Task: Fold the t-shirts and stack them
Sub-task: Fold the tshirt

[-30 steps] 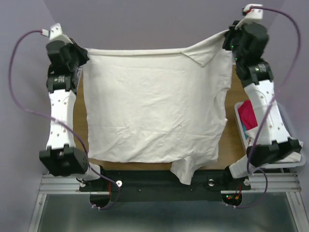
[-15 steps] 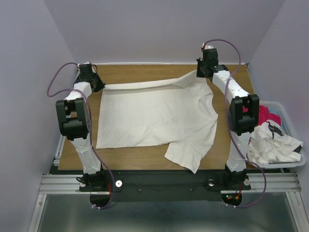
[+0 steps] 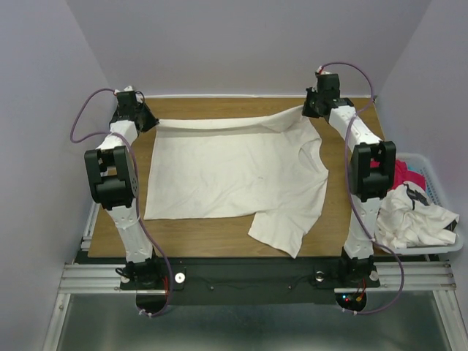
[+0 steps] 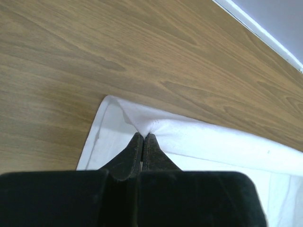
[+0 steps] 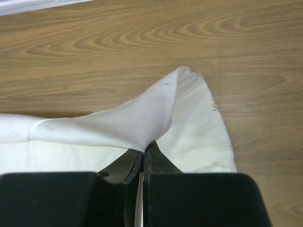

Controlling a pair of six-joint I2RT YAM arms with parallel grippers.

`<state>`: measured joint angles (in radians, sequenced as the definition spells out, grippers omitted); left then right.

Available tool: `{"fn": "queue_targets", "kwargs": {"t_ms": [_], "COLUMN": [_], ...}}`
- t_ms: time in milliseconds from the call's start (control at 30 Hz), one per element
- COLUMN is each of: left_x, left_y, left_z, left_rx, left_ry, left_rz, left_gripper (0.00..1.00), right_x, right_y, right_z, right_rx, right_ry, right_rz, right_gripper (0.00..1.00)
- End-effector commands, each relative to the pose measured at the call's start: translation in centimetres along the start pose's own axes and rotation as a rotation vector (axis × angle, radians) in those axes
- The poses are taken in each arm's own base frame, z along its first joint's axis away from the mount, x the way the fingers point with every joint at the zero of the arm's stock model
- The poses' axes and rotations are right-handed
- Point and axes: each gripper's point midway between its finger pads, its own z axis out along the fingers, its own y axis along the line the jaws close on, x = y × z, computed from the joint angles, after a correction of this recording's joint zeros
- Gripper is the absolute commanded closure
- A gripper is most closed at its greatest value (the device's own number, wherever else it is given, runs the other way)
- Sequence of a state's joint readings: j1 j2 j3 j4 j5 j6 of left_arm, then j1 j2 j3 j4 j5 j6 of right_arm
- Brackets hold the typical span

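Note:
The plain off-white t-shirt (image 3: 234, 172) lies spread on the wooden table (image 3: 351, 219), one sleeve reaching toward the near edge. My left gripper (image 3: 146, 123) is shut on its far left corner (image 4: 142, 124). My right gripper (image 3: 311, 110) is shut on its far right corner (image 5: 142, 120). The far edge is stretched between them, slightly raised. The magenta-red t-shirt (image 3: 401, 175) and the white t-shirt with dark markings (image 3: 413, 216) lie in the basket at the right.
The white slatted basket (image 3: 439, 251) stands off the table's right edge beside the right arm. The purple back wall runs close behind both grippers. Cables loop from both wrists.
Both arms have reached far back and lowered the shirt from hanging in front of the camera onto the table. In the last half second the grippers moved slightly outward and back, tightening the far edge.

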<state>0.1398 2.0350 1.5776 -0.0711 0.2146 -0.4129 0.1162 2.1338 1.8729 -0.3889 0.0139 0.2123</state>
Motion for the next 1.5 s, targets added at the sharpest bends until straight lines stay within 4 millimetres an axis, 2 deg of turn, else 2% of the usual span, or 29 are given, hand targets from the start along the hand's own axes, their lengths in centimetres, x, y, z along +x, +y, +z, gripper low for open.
{"fn": "queue_targets", "kwargs": {"t_ms": [0,33,233,333,500,567,600,633,667,700,733,767,800,833,867,900,967,1000,1067,1167,1300,1467], "left_x": [-3.6,-3.0,-3.0,-2.9,-2.3,-1.7,-1.6,-0.4,-0.3,0.4,1.7,2.3,2.4,3.1,4.5,4.7,6.7,6.6,8.2,9.4,10.2,10.4], "left_y": [-2.9,-2.7,-3.1,-3.3,-2.6,-2.2,-2.2,-1.7,-1.8,-1.3,-0.8,-0.6,-0.5,-0.2,0.5,0.7,1.9,1.9,2.9,3.6,4.2,4.4], "left_z": [-3.2,-3.4,-6.1,-7.3,-8.7,-9.4,-9.8,-9.7,-10.3,-10.0,-10.2,-10.4,-10.7,-10.7,-10.6,-10.6,-10.3,-10.2,-9.8,-9.3,-8.9,-8.8], "left_rx": [0.081,0.079,0.086,0.091,0.075,0.063,0.062,0.05,0.055,0.05,0.042,0.04,0.041,0.033,0.02,0.018,-0.011,-0.005,-0.027,-0.041,-0.048,-0.052], "left_ry": [-0.085,-0.072,-0.094,-0.1,-0.099,-0.098,-0.102,-0.081,-0.086,-0.073,-0.055,-0.048,-0.058,-0.051,-0.027,-0.03,0.007,-0.008,0.013,0.017,0.023,0.024], "left_rz": [-0.013,-0.02,-0.022,-0.026,-0.046,-0.05,-0.053,-0.061,-0.068,-0.071,-0.085,-0.09,-0.093,-0.101,-0.109,-0.111,-0.133,-0.134,-0.15,-0.17,-0.183,-0.179], "left_gripper": [1.0,1.0,1.0,1.0,1.0,1.0,1.0,1.0,1.0,1.0,1.0,1.0,1.0,1.0,1.0,1.0,1.0,1.0,1.0,1.0,1.0,1.0], "right_x": [-4.1,-4.0,-2.8,-2.9,-1.3,-1.3,-0.1,0.0,1.3,1.2,2.6,3.1,3.7,5.0,5.5,6.3,8.1,8.8,10.1,12.4,13.5,12.1], "right_y": [2.7,2.9,4.8,5.1,4.2,3.5,2.9,2.7,2.2,2.1,1.9,1.6,1.8,1.7,1.9,2.0,1.5,1.4,0.8,0.3,0.1,0.2], "right_z": [-3.9,-4.2,-6.8,-8.3,-10.1,-11.1,-11.1,-11.7,-11.7,-12.0,-11.9,-12.0,-12.4,-12.2,-12.3,-12.4,-12.0,-11.8,-11.2,-10.5,-10.2,-10.6], "right_rx": [-0.12,-0.131,-0.221,-0.237,-0.197,-0.178,-0.16,-0.154,-0.138,-0.137,-0.13,-0.123,-0.133,-0.132,-0.138,-0.145,-0.127,-0.118,-0.089,-0.066,-0.06,-0.065], "right_ry": [-0.091,-0.085,-0.021,-0.017,0.027,0.02,0.048,0.044,0.077,0.076,0.108,0.12,0.136,0.171,0.185,0.208,0.25,0.265,0.293,0.349,0.376,0.345], "right_rz": [0.079,0.105,0.206,0.244,0.259,0.252,0.255,0.254,0.263,0.267,0.277,0.285,0.292,0.307,0.314,0.321,0.335,0.335,0.338,0.349,0.356,0.354], "right_gripper": [0.99,1.0,0.99,0.99,0.99,0.99,0.99,0.99,0.99,0.99,0.99,0.99,0.99,0.99,0.99,1.0,0.99,1.0,1.0,0.99,0.99,0.99]}}
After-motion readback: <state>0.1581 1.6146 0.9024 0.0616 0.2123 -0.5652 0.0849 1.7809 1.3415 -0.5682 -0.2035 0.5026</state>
